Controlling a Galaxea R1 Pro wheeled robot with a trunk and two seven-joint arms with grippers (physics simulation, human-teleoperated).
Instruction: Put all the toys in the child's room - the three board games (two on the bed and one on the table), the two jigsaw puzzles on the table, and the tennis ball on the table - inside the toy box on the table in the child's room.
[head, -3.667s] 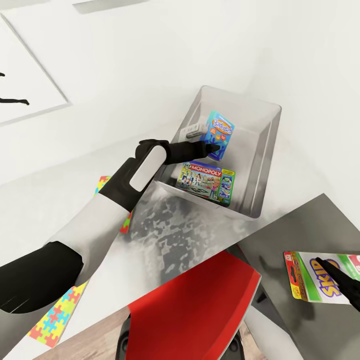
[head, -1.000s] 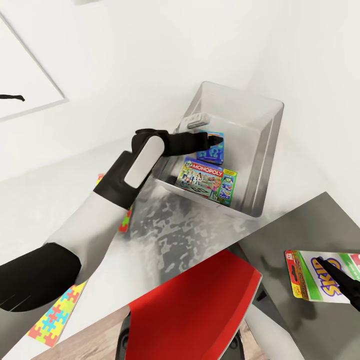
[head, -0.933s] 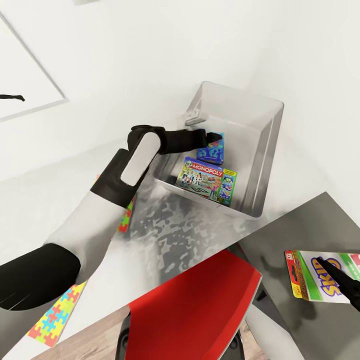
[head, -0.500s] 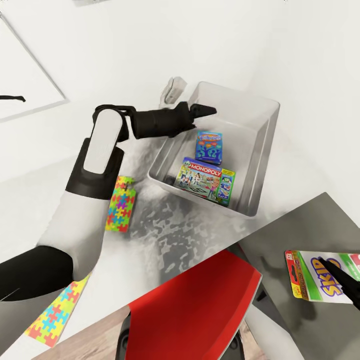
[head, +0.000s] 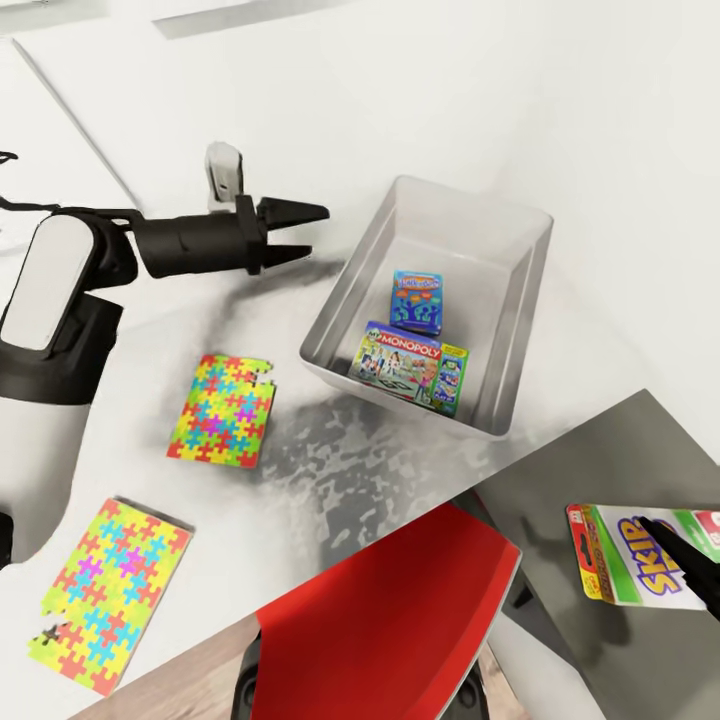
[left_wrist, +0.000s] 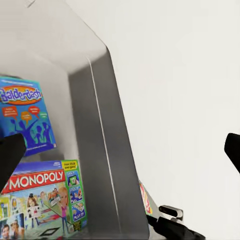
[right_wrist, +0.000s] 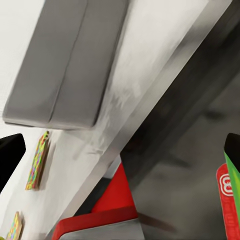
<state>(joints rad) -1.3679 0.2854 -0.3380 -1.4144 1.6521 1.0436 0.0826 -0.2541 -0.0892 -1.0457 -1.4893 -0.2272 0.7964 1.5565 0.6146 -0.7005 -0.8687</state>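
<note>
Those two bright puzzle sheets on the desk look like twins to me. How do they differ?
The nearer jigsaw puzzle looks larger and mostly yellow, with pieces breaking loose at one corner. The farther jigsaw puzzle looks smaller, redder at its edges, and has a notch at its top corner. The farther one lies closer to the toy box. Both lie flat on the table, outside the box.
</note>
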